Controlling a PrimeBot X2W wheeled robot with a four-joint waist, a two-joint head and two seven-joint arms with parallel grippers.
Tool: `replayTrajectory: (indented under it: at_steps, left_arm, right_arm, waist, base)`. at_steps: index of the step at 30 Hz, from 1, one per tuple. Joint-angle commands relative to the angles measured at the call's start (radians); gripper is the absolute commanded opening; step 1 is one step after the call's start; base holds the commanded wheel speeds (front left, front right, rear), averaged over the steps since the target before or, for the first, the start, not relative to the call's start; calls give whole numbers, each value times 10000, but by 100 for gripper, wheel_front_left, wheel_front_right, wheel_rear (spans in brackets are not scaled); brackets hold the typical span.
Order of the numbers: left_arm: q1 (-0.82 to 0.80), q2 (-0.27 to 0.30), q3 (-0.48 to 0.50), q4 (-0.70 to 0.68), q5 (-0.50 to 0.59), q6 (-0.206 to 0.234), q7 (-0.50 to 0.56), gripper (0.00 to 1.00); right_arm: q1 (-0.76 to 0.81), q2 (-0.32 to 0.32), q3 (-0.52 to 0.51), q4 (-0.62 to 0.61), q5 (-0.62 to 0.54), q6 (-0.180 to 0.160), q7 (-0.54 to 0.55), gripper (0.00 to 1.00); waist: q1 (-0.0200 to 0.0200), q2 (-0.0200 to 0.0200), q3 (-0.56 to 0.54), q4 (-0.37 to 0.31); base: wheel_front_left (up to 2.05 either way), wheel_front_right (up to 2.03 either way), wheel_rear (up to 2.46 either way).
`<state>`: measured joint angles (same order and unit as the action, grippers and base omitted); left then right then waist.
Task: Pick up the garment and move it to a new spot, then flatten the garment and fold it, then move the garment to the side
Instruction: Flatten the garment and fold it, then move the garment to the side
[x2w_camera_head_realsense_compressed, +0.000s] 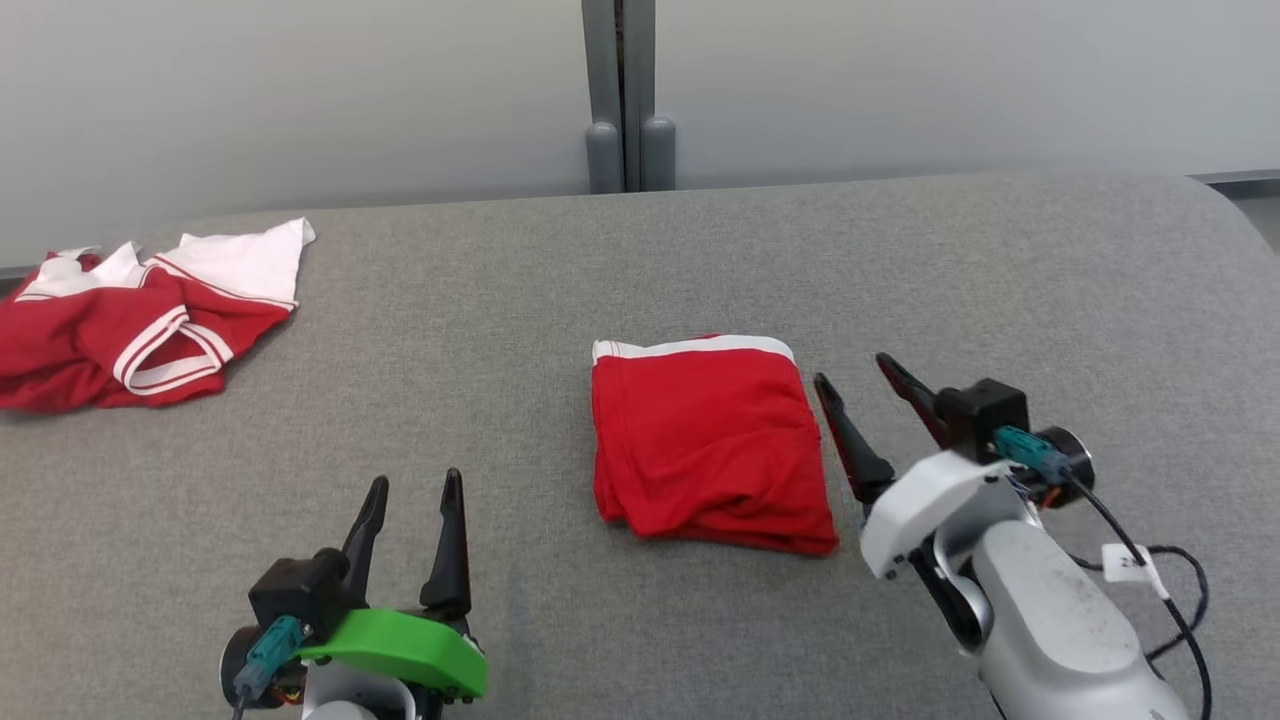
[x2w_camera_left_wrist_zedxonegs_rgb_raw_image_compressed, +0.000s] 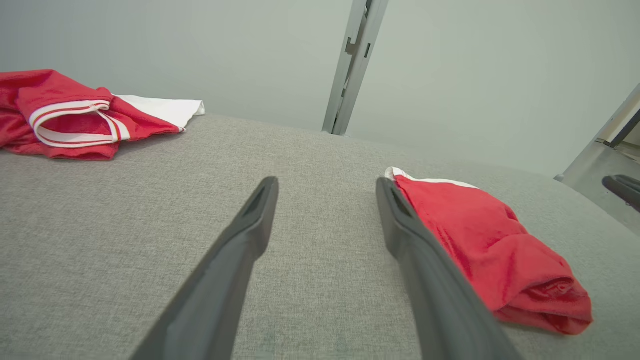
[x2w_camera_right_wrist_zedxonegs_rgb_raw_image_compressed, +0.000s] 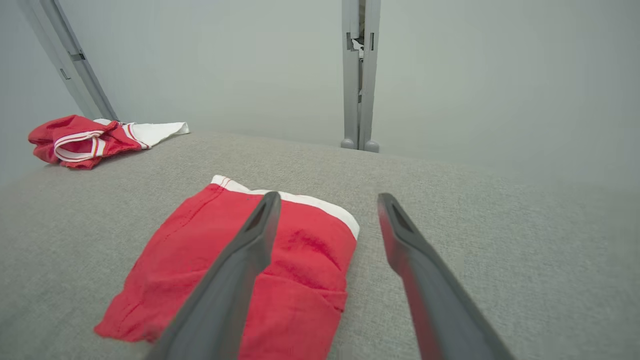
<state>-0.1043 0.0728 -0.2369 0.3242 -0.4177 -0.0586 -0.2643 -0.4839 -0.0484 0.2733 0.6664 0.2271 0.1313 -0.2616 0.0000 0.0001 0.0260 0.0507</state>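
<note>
Both the left claw (x2w_camera_head_realsense_compressed: 416, 478) and right claw (x2w_camera_head_realsense_compressed: 851, 368) gape empty, while the folded garment (x2w_camera_head_realsense_compressed: 705, 440) hides its lower layers.

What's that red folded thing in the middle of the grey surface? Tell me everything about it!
The folded red cloth garment is a soft, slightly wrinkled rectangle with a white band along its far edge. It lies flat on the grey fabric-covered surface, layers bunched at the near edge. The right tool is open close beside it, not gripping it.
</note>
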Motion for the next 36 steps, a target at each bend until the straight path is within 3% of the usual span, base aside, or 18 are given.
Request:
replayTrajectory:
  at_steps: [1,6,10,17,36]
  left_arm:
    - [186,-17,113,6,85,-12,0,100]
    - [675,-83,369,-17,86,49,0,100]
    - [1151,-119,594,-164,121,74,0,100]
    - [1416,-170,760,-239,145,50,0,100]
    - [1402,-219,805,-207,241,24,0,100]
  right_arm:
    - [496,-36,-479,-233,-218,-11,-41,100]
    - [1787,-37,-2089,-1363,-559,-11,-43,100]
    - [2729,-32,-2651,-2286,-407,-11,-45,100]
    - [3648,-37,-2686,-3043,-32,-11,-45,100]
    - [3863,-37,-2417,-2980,-348,-11,-46,100]
  waist:
    - [0,-1,-163,-131]
    - [0,-1,-304,-224]
    - [0,-1,-377,-315]
    - [0,-1,-444,-330]
    - [0,-1,-428,-311]
  base:
    - [0,0,0]
    - [0,0,0]
    - [0,0,0]
    - [0,0,0]
    - [0,0,0]
